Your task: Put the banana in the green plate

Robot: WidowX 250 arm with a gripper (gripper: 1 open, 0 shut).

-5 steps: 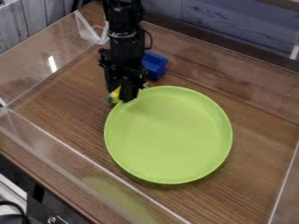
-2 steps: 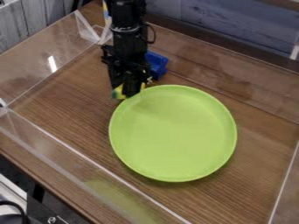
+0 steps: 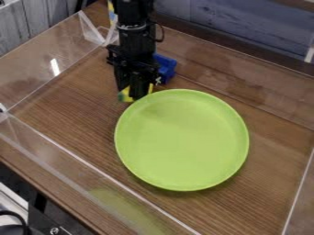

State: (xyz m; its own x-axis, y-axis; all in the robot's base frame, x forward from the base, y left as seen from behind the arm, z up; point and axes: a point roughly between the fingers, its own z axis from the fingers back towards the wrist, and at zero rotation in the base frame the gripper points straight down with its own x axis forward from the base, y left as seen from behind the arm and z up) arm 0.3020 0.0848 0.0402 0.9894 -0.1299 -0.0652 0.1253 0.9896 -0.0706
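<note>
Claw (image 3: pixel 132 91) points straight down at the far-left rim of the green plate (image 3: pixel 185 142), jaws part closed on the banana (image 3: pixel 123 94), yellow showing between them. Held just off the counter (image 3: pixel 73 110) to clear the rim. Blue block (image 3: pixel 163 66) behind.

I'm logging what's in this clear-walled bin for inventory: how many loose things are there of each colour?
Yellow: 1, the banana, only partly visible at the gripper
Lime green: 1, the green plate
Blue: 1, the blue block, behind the gripper
Total: 3
</note>
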